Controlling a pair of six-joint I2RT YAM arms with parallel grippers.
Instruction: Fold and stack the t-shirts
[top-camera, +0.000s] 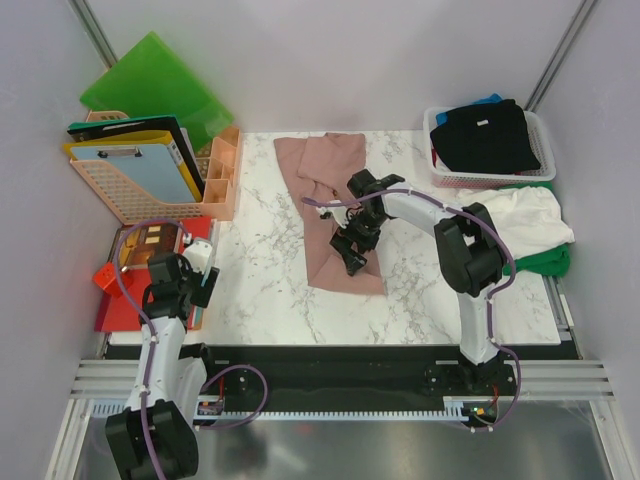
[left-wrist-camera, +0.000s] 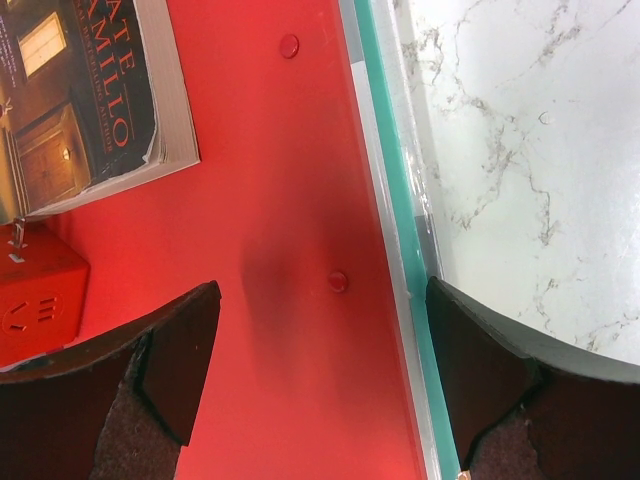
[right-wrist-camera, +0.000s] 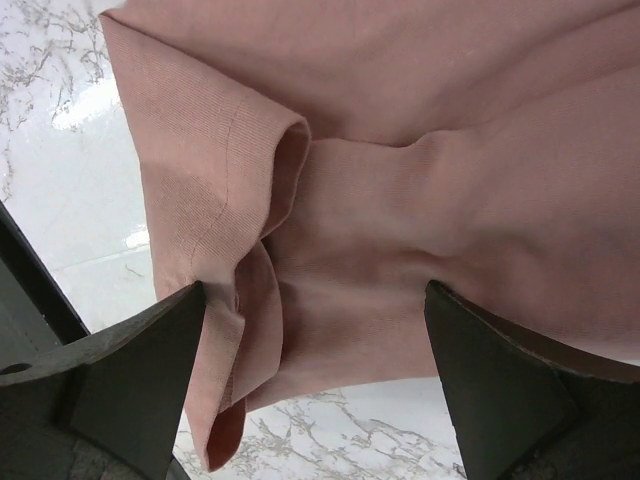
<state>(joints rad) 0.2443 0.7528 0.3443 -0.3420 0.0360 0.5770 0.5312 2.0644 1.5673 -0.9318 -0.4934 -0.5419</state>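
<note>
A dusty pink t-shirt (top-camera: 325, 200) lies partly folded, long and narrow, in the middle of the marble table (top-camera: 260, 270). My right gripper (top-camera: 352, 252) hovers open over its near right part. In the right wrist view the gripper (right-wrist-camera: 312, 305) straddles a folded sleeve and hem edge of the pink t-shirt (right-wrist-camera: 430, 180), with nothing between the fingers. A white t-shirt (top-camera: 525, 212) and a green one (top-camera: 540, 262) lie bunched at the right edge. Black (top-camera: 485, 135) and blue (top-camera: 484, 101) shirts fill the basket. My left gripper (top-camera: 196, 272) is open over a red folder (left-wrist-camera: 280, 180), holding nothing (left-wrist-camera: 322, 300).
A white and pink basket (top-camera: 545, 140) stands at the back right. On the left, a peach file rack (top-camera: 150, 185) holds clipboards and a green folder (top-camera: 160, 85). A book (left-wrist-camera: 80, 100) and a red box (left-wrist-camera: 35, 300) rest on the red folder; a teal folder edge (left-wrist-camera: 395, 200) borders the table.
</note>
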